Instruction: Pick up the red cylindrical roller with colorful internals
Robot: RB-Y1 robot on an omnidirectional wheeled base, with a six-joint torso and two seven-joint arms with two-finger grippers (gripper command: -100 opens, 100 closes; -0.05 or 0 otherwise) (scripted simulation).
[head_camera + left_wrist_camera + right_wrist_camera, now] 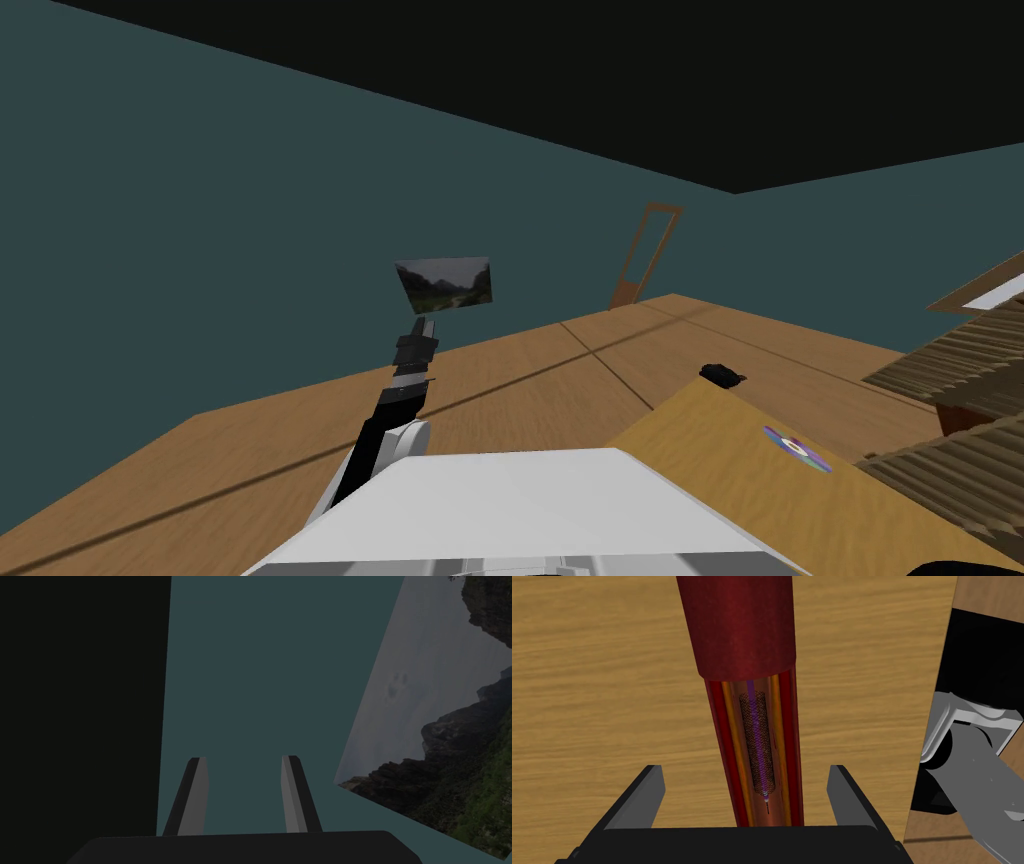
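Observation:
The red cylindrical roller (738, 631) lies on a wooden table top (592, 681). A dark red sleeve covers its far part, while the near part shows orange and red stripes and a purple mesh core. My right gripper (744, 770) is open and straddles the roller's near end, with one finger on each side and a gap to both. My left gripper (245, 773) is open and holds nothing; in the head view the left gripper (420, 332) is raised toward a teal wall.
The light wooden table (700, 450) stands at my right and carries a shiny disc (797, 449). A small dark object (722, 375) sits at its far corner. Slatted wooden furniture (960, 360) is further right. A wooden frame (645, 255) leans on the far wall.

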